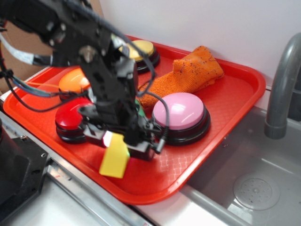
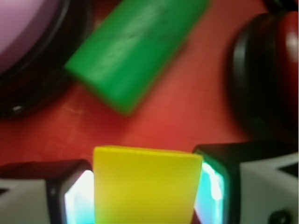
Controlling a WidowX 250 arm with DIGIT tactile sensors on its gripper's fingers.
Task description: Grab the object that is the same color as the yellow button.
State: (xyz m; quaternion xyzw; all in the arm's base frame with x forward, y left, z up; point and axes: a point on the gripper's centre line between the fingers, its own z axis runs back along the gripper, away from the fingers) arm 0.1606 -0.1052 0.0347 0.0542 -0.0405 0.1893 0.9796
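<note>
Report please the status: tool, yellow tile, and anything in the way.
Tool shut on yellow tile, tile off the red tray. Green block lies below, apart from the tile. Yellow button behind the arm. Nothing blocking.

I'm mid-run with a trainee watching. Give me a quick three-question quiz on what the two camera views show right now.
1. True or false: the pincer is closed on the yellow tile.
2. Multiple choice: in the wrist view, what lies on the red tray just beyond the tile? A) a blue cup B) the green cylinder C) a spoon
3. Short answer: which button does the orange cloth lie between the yellow button and?

Key
1. True; the tile sits clamped between both fingers, hanging off the tray surface in the exterior view.
2. B
3. The pink button.
</note>
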